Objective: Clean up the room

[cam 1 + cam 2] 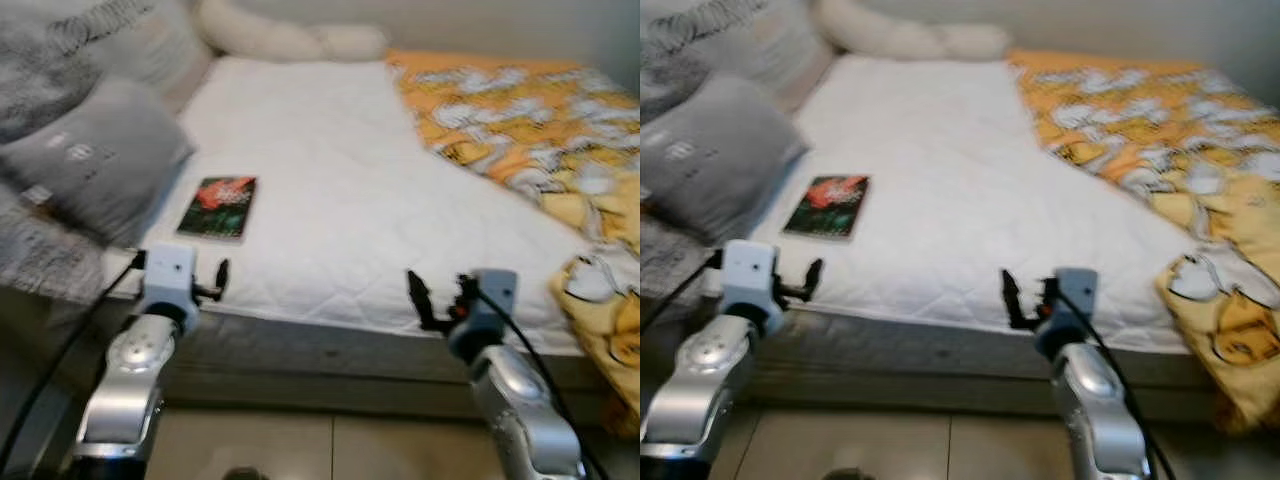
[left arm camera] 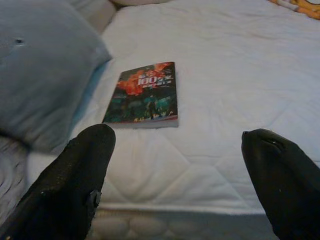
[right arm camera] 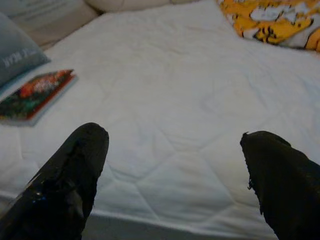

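Note:
A book (image 1: 219, 207) with a dark cover and a red-orange picture lies flat on the white mattress (image 1: 330, 180), near its front left corner and beside a grey pillow (image 1: 95, 160). My left gripper (image 2: 175, 175) is open, held over the bed's front edge a little short of the book (image 2: 144, 95). My right gripper (image 3: 175, 175) is open too, over the front edge farther right, with bare mattress (image 3: 165, 90) ahead and the book (image 3: 32, 95) off to its left. Nothing sits between either pair of fingers.
An orange and yellow cartoon blanket (image 1: 540, 130) covers the bed's right side and hangs over the front right corner. White pillows (image 1: 290, 40) lie at the headboard, with more grey and patterned cushions (image 1: 60, 60) piled at the left. Tiled floor (image 1: 330, 445) lies below the bed frame.

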Tool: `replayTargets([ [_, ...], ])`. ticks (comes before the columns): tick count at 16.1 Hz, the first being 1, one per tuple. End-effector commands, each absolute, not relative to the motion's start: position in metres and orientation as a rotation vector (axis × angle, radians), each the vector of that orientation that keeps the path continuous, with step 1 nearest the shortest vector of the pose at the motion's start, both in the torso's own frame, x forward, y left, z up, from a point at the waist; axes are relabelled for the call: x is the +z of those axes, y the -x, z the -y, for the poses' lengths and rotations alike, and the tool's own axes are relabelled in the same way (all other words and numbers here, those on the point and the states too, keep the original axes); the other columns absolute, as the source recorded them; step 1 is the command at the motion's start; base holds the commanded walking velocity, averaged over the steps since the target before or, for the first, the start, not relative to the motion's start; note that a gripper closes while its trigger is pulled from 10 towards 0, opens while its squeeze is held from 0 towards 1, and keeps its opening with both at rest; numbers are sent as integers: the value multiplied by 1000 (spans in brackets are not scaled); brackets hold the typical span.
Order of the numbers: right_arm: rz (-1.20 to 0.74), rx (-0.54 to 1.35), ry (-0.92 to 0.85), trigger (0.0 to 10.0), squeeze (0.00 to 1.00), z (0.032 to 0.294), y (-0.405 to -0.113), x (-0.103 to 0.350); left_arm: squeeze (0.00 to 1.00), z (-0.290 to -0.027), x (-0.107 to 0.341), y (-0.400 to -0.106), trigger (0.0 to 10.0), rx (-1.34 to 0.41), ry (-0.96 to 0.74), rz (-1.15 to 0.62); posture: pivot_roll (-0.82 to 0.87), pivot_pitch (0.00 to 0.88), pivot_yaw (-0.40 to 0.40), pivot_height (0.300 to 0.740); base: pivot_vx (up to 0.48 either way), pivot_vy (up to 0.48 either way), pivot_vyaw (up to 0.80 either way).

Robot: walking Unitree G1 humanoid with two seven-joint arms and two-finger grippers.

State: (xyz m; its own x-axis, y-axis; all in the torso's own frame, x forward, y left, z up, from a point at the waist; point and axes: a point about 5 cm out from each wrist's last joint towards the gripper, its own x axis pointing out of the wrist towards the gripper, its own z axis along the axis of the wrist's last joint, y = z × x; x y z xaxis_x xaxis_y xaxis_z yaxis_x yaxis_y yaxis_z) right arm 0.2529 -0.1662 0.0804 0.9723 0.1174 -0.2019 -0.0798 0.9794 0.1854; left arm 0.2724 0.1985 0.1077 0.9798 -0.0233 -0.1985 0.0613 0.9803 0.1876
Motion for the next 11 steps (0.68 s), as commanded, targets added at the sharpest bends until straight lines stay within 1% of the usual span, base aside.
replayTargets([
  [1, -196, 97, -173, 10000, 0, 166, -254, 84, 1000, -200, 115, -274, 10000, -43, -210, -177, 10, 0, -6, 740, 0, -435, 781],
  [4, -206, 81, -171, 10000, 0, 167, -251, 81, 1000, -198, 115, -275, 10000, -48, -211, -182, -1, 0, 2, 740, 0, -435, 725],
  [7, -220, 36, -190, 10000, 0, 172, -250, 77, 1000, -195, 115, -277, 10000, -61, -212, -184, -8, 0, 7, 740, 0, -431, 0],
  [11, -236, 17, -169, 10000, 0, 172, -250, 75, 1000, -196, 115, -279, 10000, -62, -213, -190, -22, 0, 19, 740, 0, -433, 0],
])
